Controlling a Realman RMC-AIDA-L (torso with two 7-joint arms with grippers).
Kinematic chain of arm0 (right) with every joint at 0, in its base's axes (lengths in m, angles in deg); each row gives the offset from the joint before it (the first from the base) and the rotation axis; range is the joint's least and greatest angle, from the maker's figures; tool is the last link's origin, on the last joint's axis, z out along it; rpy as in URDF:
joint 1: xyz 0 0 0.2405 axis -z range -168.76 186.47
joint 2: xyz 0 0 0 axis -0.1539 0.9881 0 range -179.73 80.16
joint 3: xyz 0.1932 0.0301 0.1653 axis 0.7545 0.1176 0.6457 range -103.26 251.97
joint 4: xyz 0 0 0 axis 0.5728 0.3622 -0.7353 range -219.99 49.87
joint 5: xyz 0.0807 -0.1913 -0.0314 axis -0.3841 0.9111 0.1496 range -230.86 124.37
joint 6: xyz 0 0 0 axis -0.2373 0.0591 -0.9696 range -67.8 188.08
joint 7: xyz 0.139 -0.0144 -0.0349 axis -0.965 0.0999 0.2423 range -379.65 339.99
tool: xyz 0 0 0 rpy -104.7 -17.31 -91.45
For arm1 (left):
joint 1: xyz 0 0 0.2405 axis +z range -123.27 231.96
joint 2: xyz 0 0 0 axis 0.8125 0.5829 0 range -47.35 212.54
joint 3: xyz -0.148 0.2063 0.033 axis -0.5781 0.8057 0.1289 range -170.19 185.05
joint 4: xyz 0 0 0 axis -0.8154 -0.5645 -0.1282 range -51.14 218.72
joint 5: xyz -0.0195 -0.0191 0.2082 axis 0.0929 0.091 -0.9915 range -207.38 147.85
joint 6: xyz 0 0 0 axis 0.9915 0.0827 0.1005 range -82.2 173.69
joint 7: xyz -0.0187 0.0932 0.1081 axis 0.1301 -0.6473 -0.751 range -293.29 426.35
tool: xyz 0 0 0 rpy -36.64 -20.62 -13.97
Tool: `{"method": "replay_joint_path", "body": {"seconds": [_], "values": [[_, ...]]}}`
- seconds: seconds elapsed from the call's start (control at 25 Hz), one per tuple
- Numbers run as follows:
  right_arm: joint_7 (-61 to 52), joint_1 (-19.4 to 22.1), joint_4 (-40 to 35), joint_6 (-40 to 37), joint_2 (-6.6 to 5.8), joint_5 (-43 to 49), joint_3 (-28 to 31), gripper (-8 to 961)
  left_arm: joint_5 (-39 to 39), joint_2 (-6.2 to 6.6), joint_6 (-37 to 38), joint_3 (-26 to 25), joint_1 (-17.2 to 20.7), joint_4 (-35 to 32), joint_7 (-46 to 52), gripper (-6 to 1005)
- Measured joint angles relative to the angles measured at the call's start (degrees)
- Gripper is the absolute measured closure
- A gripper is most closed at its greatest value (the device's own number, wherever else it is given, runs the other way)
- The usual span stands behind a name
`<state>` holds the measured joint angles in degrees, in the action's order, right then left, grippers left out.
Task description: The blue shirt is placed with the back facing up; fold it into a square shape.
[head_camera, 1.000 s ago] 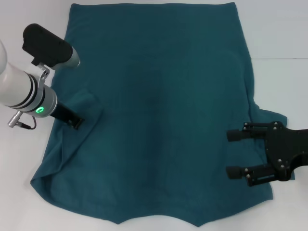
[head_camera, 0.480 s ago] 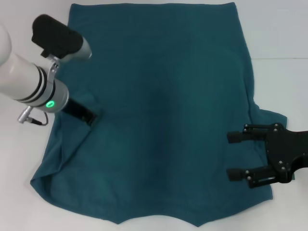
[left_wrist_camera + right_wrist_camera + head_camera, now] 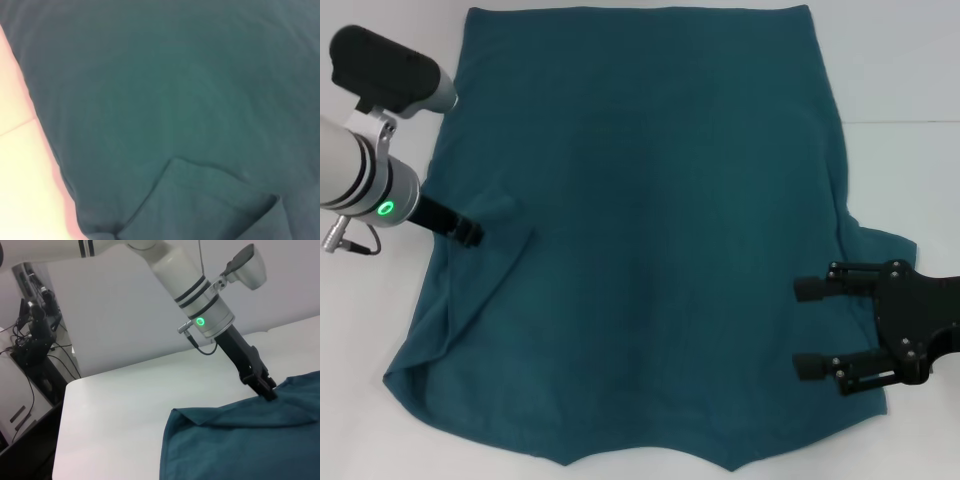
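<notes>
The blue shirt (image 3: 650, 230) lies spread flat on the white table (image 3: 900, 60), plain side up, and fills most of the head view. Its left sleeve is folded inward as a flap (image 3: 505, 215), which also shows in the left wrist view as a flap (image 3: 215, 200). My left gripper (image 3: 470, 233) sits at the shirt's left edge over that flap, fingers together. In the right wrist view the left gripper (image 3: 264, 385) touches the cloth edge with its tip. My right gripper (image 3: 810, 327) stands open over the shirt's lower right edge, with nothing between its fingers.
Bare white table (image 3: 360, 330) shows left of the shirt and also to its right. The right sleeve (image 3: 880, 245) bunches beside the right gripper. Racks and cables (image 3: 30, 335) stand beyond the table's left side in the right wrist view.
The left arm pushed right over the sleeve flap, then drew back left to the shirt's edge. The flap stayed where it was. The right gripper barely moved.
</notes>
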<state>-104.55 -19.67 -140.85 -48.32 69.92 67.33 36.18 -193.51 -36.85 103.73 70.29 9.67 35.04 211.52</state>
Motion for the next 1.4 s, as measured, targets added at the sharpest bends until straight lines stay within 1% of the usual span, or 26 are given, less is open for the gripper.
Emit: {"method": "replay_joint_path", "body": {"seconds": [0.16, 0.24, 0.44, 0.48, 0.72, 1.16, 1.36, 1.4], "values": [[0.0, -0.2, 0.0, 0.3, 0.00, 0.0, -0.2, 11, 0.0, -0.13, -2.5, 1.1, 0.1, 2.1, -1.3, 738], [0.0, -0.3, 0.1, 0.3, 0.00, 0.0, -0.2, 11, 0.0, -0.20, -4.3, 2.1, 0.2, 3.2, -1.4, 530], [0.0, -0.5, 0.5, 0.3, 0.00, 0.0, 0.0, 11, 0.0, -0.21, -5.5, 2.6, 0.2, 3.7, -1.4, 358], [0.0, -0.5, 0.5, 0.4, 0.00, 0.0, 0.1, 11, 0.0, -0.03, -5.6, 2.6, 0.2, 3.7, -1.4, 324], [0.0, -0.8, 0.5, 0.6, 0.00, 0.0, 0.1, 11, 0.0, 0.28, -5.6, 2.7, 0.3, 4.2, -1.5, 224], [0.0, -1.1, 0.6, 0.7, 0.00, 0.0, 0.0, 11, 0.0, 0.30, -7.8, 3.3, -0.2, 7.2, -1.7, 233], [0.0, -1.1, 0.6, 0.8, 0.00, 0.0, 0.2, 11, 0.0, 0.22, -7.8, 3.3, -0.3, 6.9, -1.7, 293], [0.0, -1.1, 0.6, 0.8, 0.00, 0.0, 0.2, 11, 0.0, 0.16, -7.7, 3.3, -0.3, 6.8, -1.8, 338]]}}
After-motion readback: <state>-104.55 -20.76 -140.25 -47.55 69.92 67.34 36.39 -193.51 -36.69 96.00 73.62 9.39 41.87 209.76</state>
